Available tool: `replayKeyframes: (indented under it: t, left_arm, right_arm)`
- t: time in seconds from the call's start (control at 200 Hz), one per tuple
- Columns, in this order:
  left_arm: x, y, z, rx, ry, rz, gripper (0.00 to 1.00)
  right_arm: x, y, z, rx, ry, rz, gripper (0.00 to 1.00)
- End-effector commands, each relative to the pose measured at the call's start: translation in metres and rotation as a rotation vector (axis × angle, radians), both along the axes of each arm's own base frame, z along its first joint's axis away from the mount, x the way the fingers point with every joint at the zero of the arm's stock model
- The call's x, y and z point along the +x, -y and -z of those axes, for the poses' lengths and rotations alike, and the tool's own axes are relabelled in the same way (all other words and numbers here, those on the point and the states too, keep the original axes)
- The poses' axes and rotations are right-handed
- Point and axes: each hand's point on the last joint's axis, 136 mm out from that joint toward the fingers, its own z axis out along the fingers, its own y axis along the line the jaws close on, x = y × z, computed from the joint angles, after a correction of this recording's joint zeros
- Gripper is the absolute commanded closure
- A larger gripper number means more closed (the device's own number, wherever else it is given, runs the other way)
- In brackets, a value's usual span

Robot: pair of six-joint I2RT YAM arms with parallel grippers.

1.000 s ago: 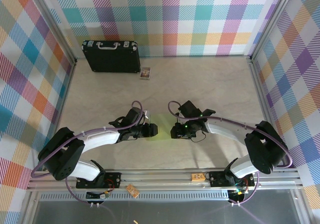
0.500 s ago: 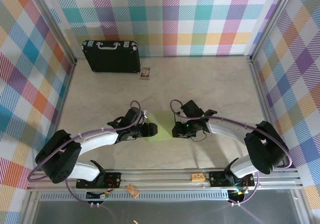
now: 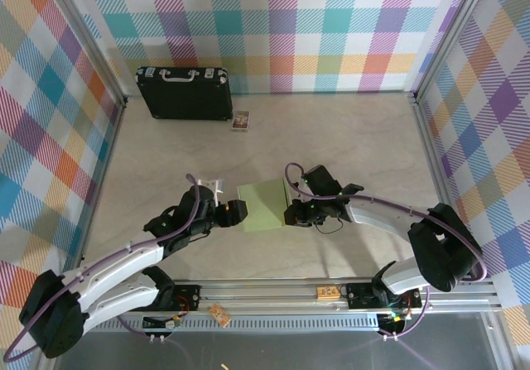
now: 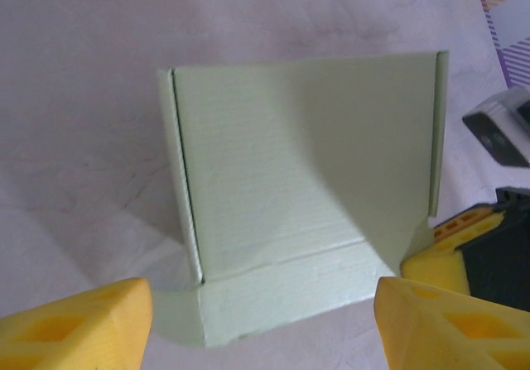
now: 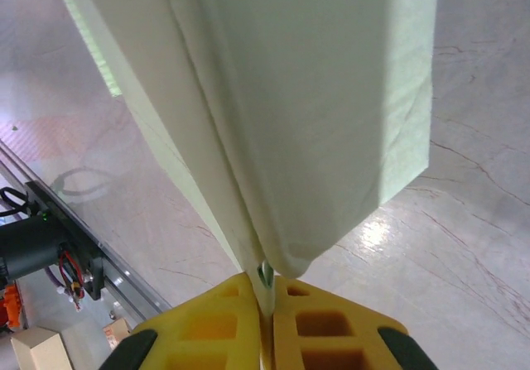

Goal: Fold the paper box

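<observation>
Bench (image 3: 356,138) centre: the left arm (image 3: 124,258) has swung back toward the near left, uncovering the paper box (image 3: 263,204) in the middle. The left fingers (image 4: 83,324) have spread and let go. The right fingers (image 5: 224,329) have pinched together on its right edge, so the fold likely depends on that grip alone.

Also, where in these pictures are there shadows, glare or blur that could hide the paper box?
Left wrist view: a soft diagonal shadow darkens the right part of the paper box, and the left gripper's yellow fingers are blurred. Right wrist view: a bright glare spot lies on the table beside the box, whose near edge is soft. Top view: soft arm shadows, but sharp.
</observation>
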Motion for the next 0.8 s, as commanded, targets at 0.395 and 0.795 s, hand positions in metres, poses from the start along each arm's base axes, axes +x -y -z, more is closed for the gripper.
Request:
replayKeyframes:
  t: [0.395, 0.795]
  left_arm:
    - [-0.008, 0.023, 0.057, -0.04, -0.165, 0.046, 0.28]
    - [0.003, 0.039, 0.059, -0.059, -0.134, 0.09, 0.32]
  right_arm:
    - [-0.003, -0.002, -0.004, 0.059, -0.045, 0.024, 0.91]
    - [-0.003, 0.0, 0.001, 0.062, -0.062, 0.019, 0.91]
